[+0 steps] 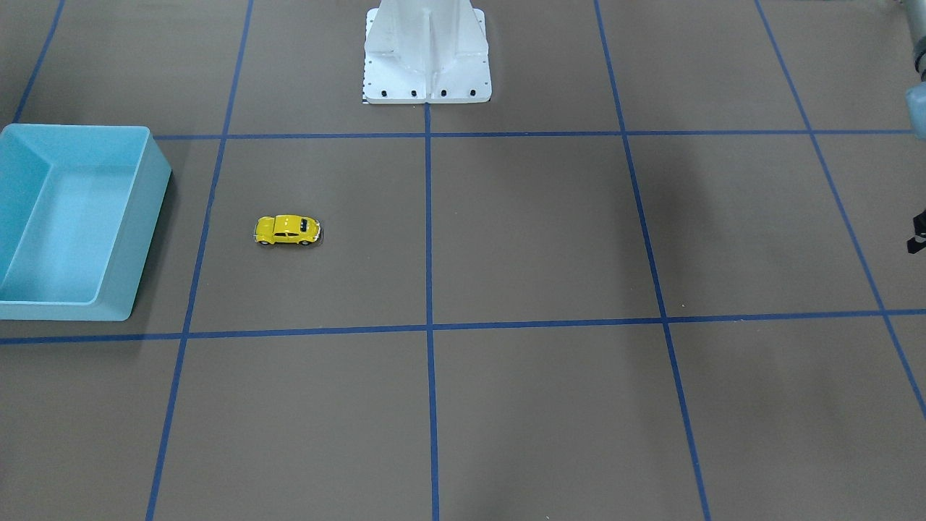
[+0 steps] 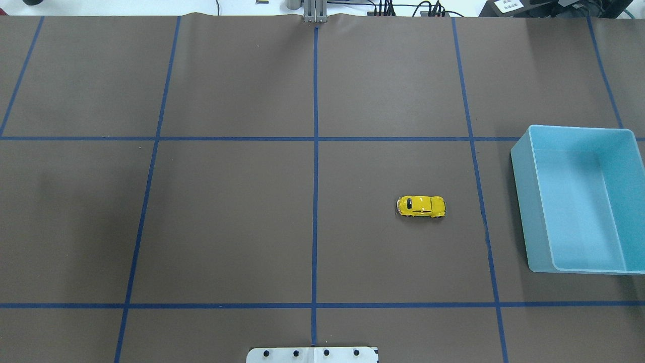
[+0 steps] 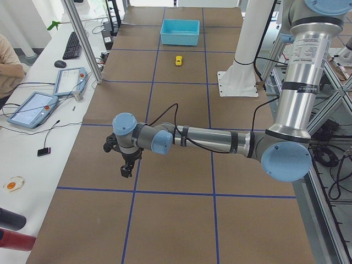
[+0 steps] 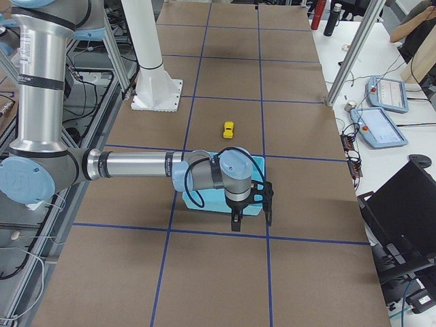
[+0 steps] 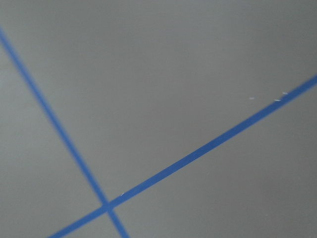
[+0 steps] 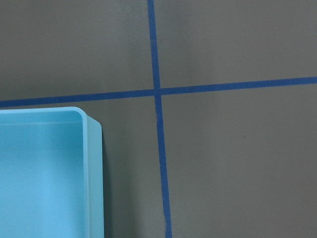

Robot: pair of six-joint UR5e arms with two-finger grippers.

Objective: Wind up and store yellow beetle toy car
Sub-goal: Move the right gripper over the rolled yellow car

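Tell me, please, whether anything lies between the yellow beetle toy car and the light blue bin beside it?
Nothing visible does. The yellow beetle toy car stands on the bare brown table, apart from the light blue bin, with only a flat blue tape line crossing the stretch between them.

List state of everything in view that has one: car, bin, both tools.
yellow beetle toy car: upright on its wheels on the table, outside the bin, nothing touching it.
blue bin: upright, open top, nothing seen inside.
left tool: above the table, far from the car; open or shut cannot be told.
right tool: above the table by the bin; open or shut cannot be told.
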